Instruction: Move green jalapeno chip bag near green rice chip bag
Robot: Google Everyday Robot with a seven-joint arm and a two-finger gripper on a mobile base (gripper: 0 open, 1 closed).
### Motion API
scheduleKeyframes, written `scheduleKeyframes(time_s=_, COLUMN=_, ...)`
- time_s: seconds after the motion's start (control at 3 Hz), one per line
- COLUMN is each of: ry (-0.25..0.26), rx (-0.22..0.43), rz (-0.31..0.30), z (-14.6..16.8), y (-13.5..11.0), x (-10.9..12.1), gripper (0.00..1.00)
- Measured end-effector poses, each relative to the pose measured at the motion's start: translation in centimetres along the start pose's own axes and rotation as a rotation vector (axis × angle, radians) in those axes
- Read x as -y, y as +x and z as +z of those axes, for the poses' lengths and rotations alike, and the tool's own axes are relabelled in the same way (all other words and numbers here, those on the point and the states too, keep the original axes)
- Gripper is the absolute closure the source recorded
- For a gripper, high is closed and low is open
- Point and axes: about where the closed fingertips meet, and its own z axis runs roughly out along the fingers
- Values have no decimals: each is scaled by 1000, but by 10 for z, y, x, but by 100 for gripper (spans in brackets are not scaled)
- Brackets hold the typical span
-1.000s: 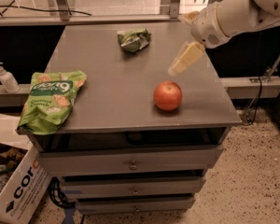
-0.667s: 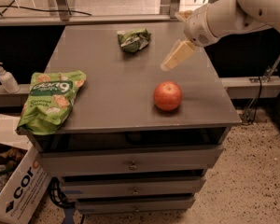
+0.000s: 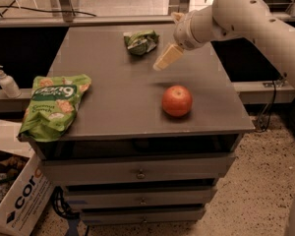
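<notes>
Table point(image 3: 118, 112): grey top, drawers under.
Arm point(image 3: 236, 14): reaches in from the right over the far side of the table.
Rice chip bag point(image 3: 54, 104): flat at front left corner, lower end drooping over the edge.
Apple point(image 3: 177, 101): right of centre, well apart from both bags.
Jalapeno chip bag point(image 3: 140, 42): crumpled, at far side, well apart from rice chip bag.
Claw point(image 3: 167, 58): hangs above table just beside jalapeno chip bag, not touching it. Grips nothing. Fully open.
Step in hand, by judgement: approach for the pick.
To do it well: centre over the crumpled bag, come straight down, pinch across a raised fold rather than flat foil. Afterwards carry toward front left, keeping clear of apple.
</notes>
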Motion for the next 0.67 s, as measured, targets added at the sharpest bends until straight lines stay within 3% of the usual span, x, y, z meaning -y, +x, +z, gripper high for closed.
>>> scheduleKeyframes(time_s=0.67, ry=39, rx=-8, rz=10, z=66, y=-12, x=23, gripper=0)
